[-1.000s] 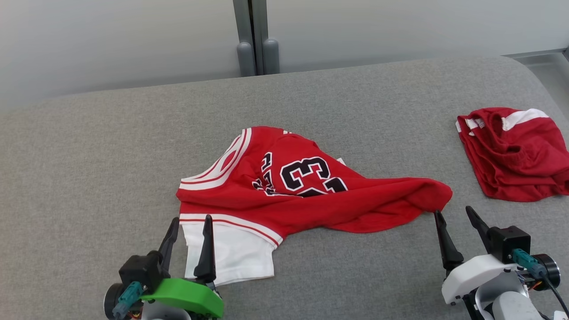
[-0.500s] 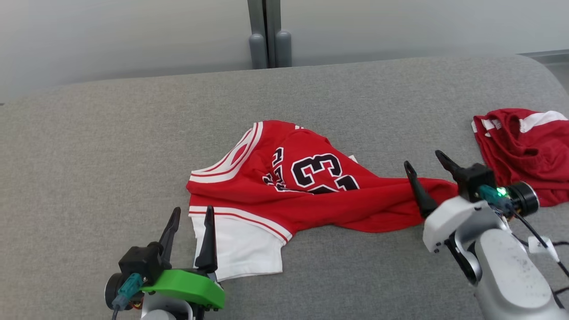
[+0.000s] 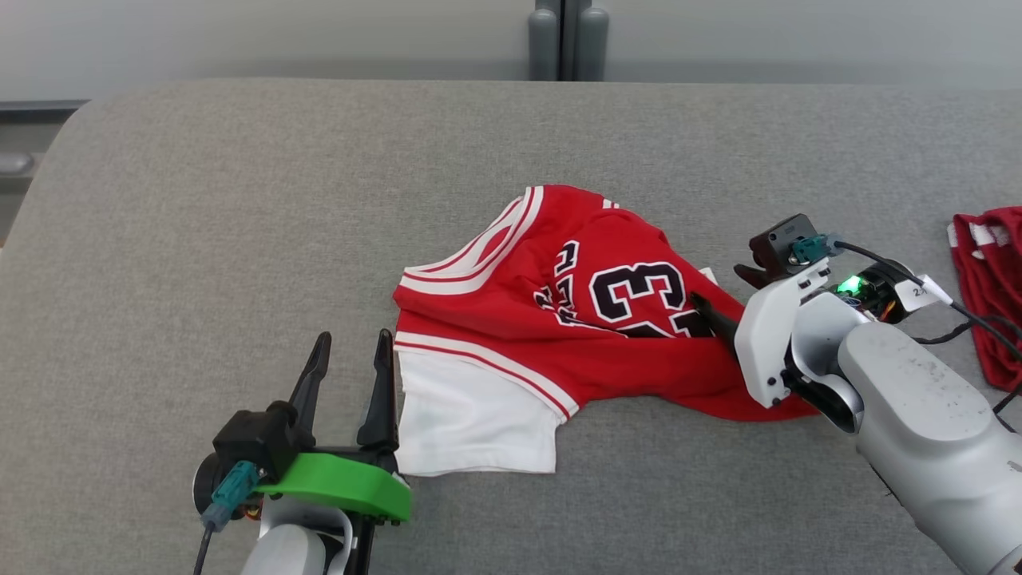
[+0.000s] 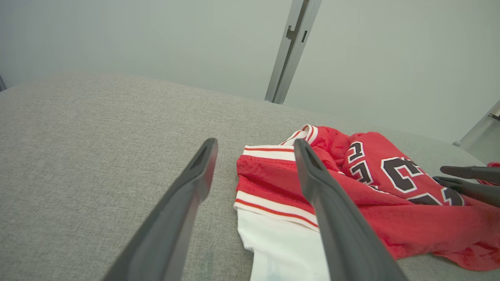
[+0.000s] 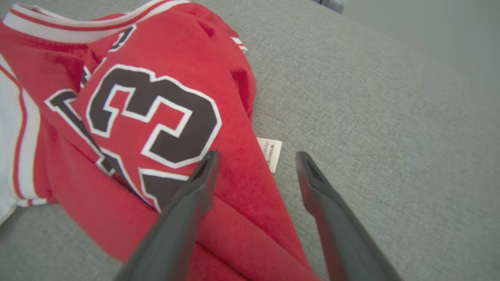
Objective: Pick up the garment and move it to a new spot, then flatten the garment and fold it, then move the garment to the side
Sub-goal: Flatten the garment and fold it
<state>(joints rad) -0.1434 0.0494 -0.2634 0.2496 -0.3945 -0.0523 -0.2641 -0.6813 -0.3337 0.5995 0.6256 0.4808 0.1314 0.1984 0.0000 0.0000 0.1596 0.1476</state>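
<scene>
The grey fabric surface (image 3: 239,200) runs across the head view, its far edge against a pale wall.

A red jersey (image 3: 495,319) lies crumpled about the middle of the surface, between the two hands. It has white and red trim, a black number outlined in white and a white panel on the side toward the surface's near edge. Its red body is bunched into folds toward the right, and the number is creased.

The pale right arm (image 3: 894,383) reaches in from the near right and covers the jersey's right end.

A second garment (image 3: 986,279), red with white trim, lies well apart from the jersey toward the surface's right.

The left hand (image 3: 354,339) is released, fingers spread, raised over the surface just left of the white panel. Its right finger is at that panel's edge in the head view, but does not touch it.

The right hand (image 3: 717,284) is also released and grasps nothing. In its wrist view one finger lies over the red cloth by the number and the other over bare surface. The jersey's far edge is between them.

A small white label (image 5: 270,153) sticks out from that edge, between the fingertips.
</scene>
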